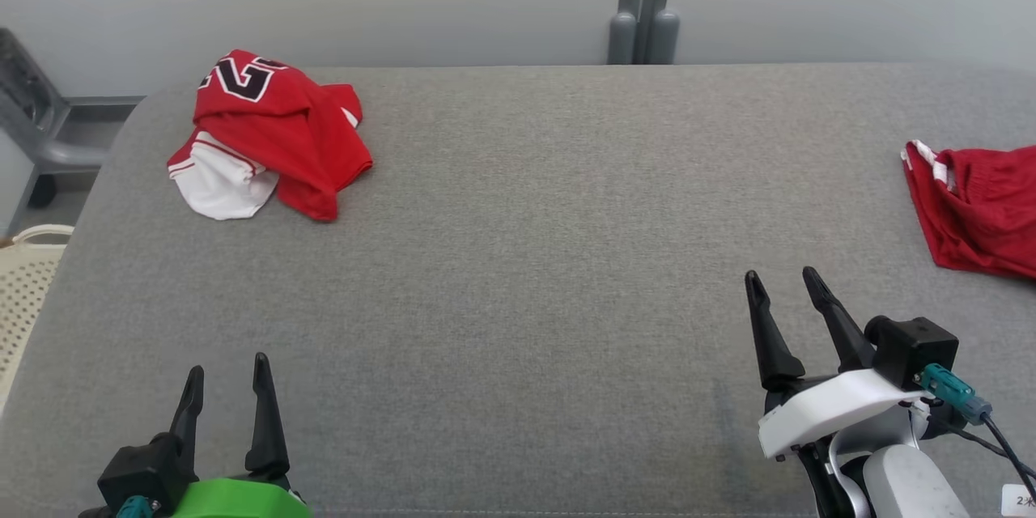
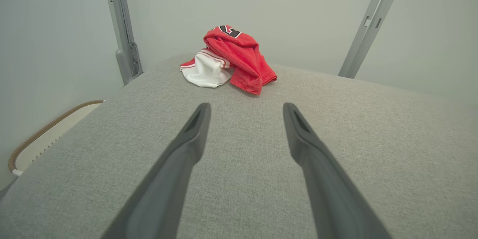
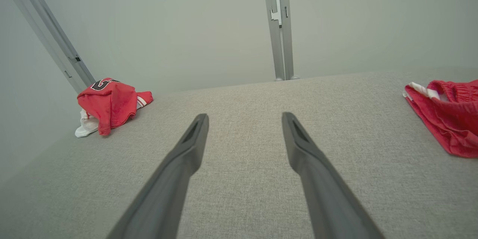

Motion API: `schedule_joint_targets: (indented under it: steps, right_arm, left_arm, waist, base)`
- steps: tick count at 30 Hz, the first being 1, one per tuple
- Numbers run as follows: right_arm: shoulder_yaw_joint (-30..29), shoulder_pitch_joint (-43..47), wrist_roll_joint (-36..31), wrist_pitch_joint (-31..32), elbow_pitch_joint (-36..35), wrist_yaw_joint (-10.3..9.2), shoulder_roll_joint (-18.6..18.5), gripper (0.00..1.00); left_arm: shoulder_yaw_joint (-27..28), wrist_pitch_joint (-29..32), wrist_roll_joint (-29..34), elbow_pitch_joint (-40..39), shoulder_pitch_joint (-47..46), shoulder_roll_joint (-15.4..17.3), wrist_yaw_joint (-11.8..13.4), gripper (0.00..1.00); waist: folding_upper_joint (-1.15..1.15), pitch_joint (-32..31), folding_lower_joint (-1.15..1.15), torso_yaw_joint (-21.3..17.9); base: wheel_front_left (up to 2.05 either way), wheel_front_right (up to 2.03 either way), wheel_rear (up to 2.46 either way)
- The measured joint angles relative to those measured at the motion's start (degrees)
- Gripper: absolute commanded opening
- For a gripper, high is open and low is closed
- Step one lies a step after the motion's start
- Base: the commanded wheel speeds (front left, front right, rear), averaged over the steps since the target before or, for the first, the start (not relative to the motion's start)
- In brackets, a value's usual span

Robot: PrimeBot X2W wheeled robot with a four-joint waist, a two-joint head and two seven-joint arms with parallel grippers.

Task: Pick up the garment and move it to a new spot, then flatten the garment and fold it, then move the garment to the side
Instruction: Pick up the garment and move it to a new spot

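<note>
A crumpled red and white garment (image 1: 271,137) with black numerals lies at the far left of the grey fabric table (image 1: 526,259); it shows ahead in the left wrist view (image 2: 231,61) and at the left in the right wrist view (image 3: 108,104). A second red garment (image 1: 979,210) with white trim lies at the right edge (image 3: 444,115). My left gripper (image 1: 227,366) stands open near the front left, well short of the crumpled one (image 2: 246,106). My right gripper (image 1: 782,273) stands open at the front right, left of the second garment (image 3: 244,115). Nothing is between either pair of fingers.
A white perforated basket (image 1: 24,291) sits beside the table's left edge, with a grey metal post behind it. A grey post (image 1: 643,8) rises against the pale wall behind the table's far edge. Bare grey fabric spans the middle between the two garments.
</note>
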Motion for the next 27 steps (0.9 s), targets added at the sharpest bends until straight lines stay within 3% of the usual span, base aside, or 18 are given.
schedule_joint_targets:
  steps: [20,27]
  right_arm:
    - [0.97,1.08,1.09,0.3,0.99,0.0,0.01,1.0]
    - [1.99,1.06,1.88,-0.12,1.88,0.0,0.03,1.0]
  left_arm:
    - [-1.07,2.04,0.45,-2.43,1.77,1.89,0.6,1.0]
    - [-1.24,2.81,0.49,-3.88,2.69,2.52,1.15,1.0]
  waist:
    - [0.0,-1.41,0.0,19.15]
    - [0.0,-2.47,0.0,23.65]
  base:
    - [0.0,0.0,0.0]
    - [0.0,0.0,0.0]
